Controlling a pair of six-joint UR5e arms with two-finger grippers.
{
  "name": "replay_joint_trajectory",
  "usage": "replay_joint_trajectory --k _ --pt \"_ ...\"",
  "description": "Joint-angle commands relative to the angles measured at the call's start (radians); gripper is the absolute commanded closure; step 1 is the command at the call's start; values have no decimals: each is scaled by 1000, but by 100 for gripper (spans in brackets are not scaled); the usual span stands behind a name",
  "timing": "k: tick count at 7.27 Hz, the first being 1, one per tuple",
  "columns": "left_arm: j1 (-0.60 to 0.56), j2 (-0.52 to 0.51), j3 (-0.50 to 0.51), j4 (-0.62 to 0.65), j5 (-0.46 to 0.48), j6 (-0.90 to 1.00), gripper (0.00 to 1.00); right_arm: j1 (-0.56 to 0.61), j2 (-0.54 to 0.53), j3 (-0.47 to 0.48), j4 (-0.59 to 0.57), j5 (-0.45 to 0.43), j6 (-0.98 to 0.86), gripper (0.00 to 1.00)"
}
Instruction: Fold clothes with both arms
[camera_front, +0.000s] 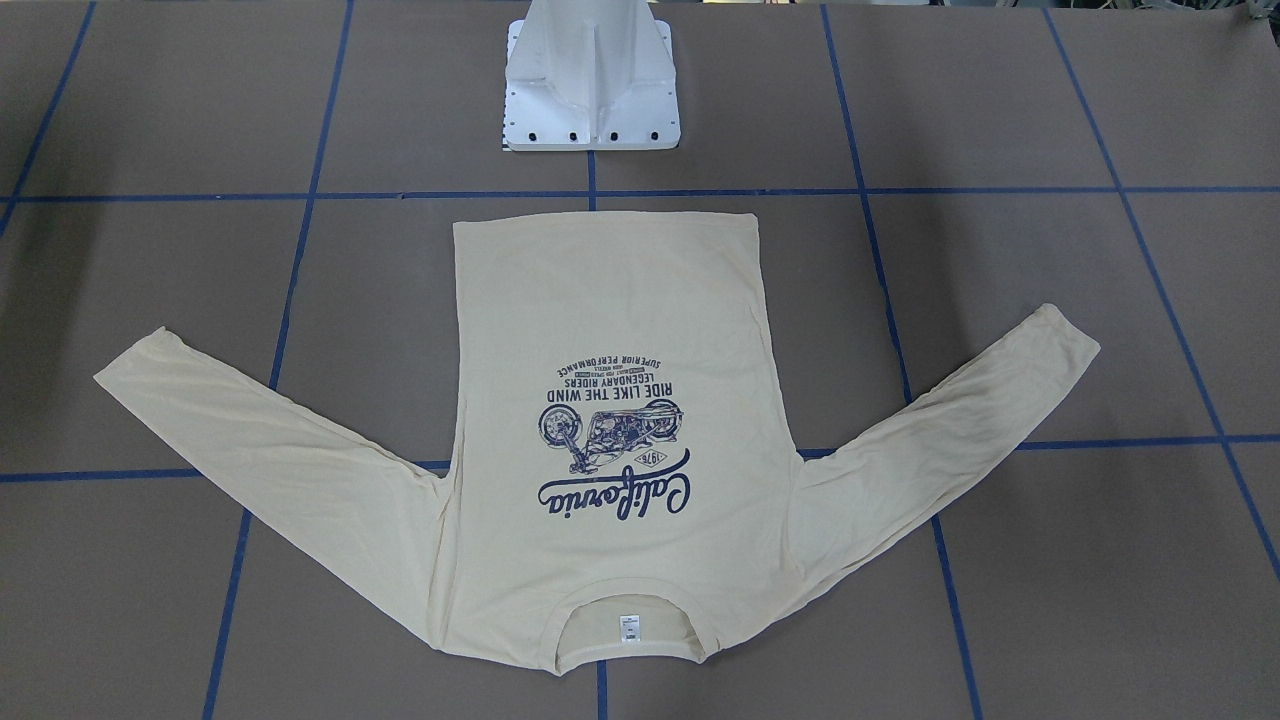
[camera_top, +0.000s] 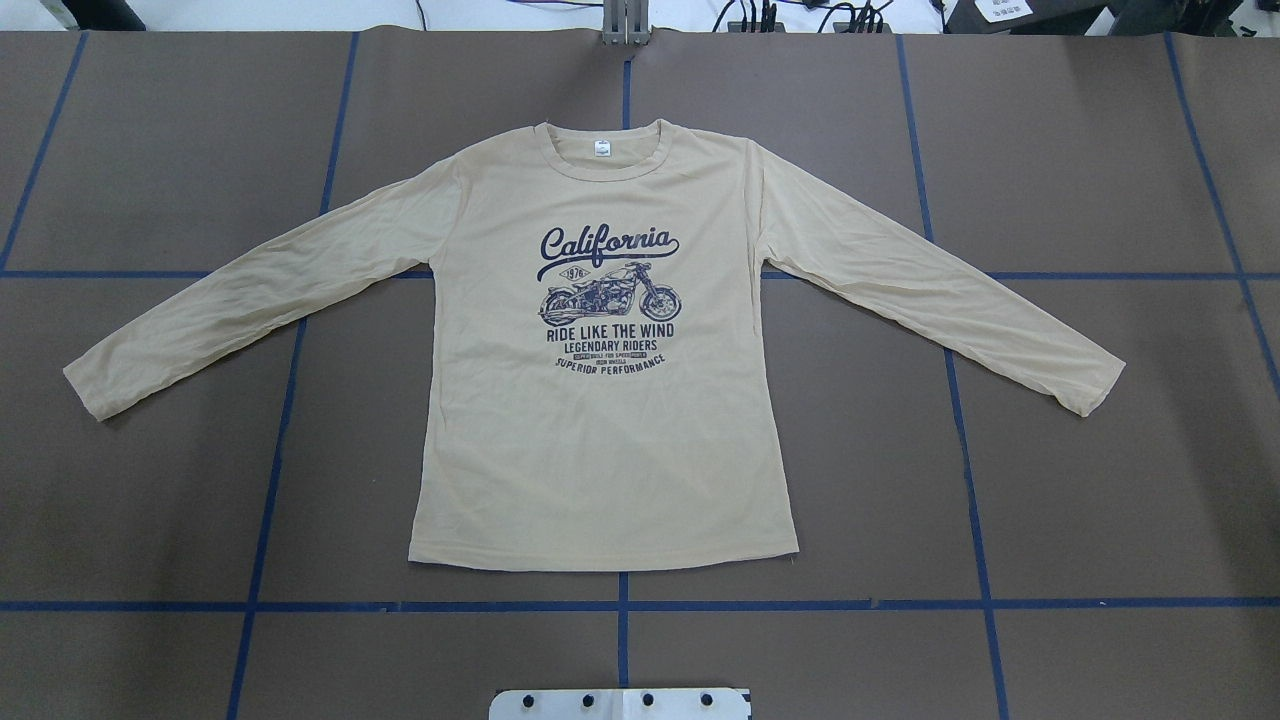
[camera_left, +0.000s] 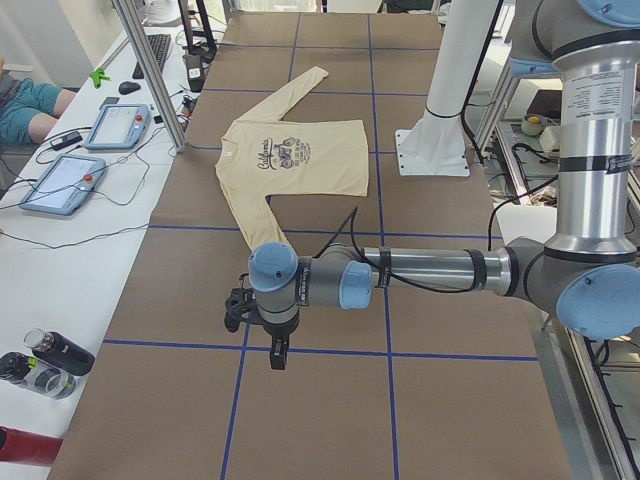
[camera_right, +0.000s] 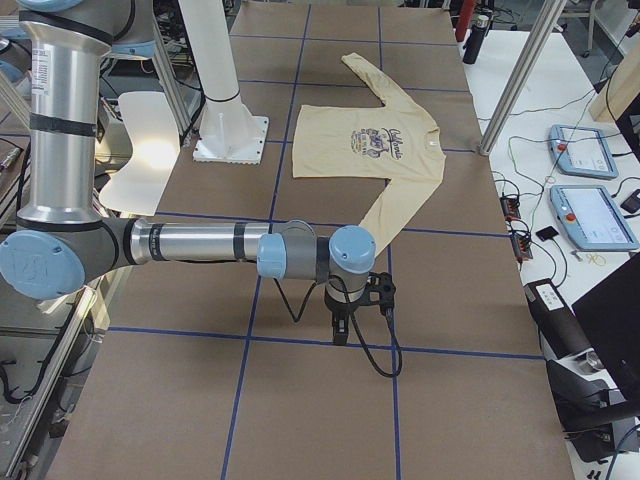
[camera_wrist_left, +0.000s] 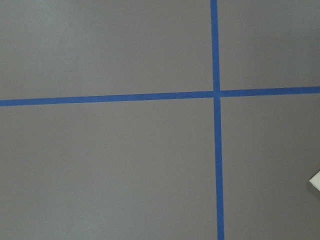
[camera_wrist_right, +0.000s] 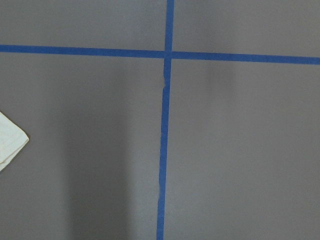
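Cream long-sleeved T-shirt (camera_top: 600, 440) lies flat, print up, on the taped brown table (camera_top: 150, 500) — sleeves spread, each cuff near but apart from the left gripper (camera_left: 277, 355) and right gripper (camera_right: 340, 332). Whether either gripper's fingers are released or clenched cannot be told.

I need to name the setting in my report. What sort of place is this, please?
Most likely a robotics lab, not a home. The table carries a blue tape grid, two teach pendants lie on the side bench, and the left arm reaches over the table.
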Motion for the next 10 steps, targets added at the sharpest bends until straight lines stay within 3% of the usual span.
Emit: replay_joint_trajectory --k 1,3,6,8,9,10 --pt "0 2 -4 2 -4 0 0 0 -1 1 3 -2 0 0" --pt "0 -12 -3 2 -3 -1 0 0 12 8 5 1 1 0" --pt "1 -168 13 -20 -1 -7 0 -15 108 11 9 9 1 0" --pt "33 -191 29 -82 0 -6 0 -127 200 -1 11 9 1 0" --pt "44 -196 112 -124 -6 -38 0 -158 250 -45 24 12 19 0" --pt "46 -191 122 -174 -7 -43 0 -182 263 -89 116 14 35 0"
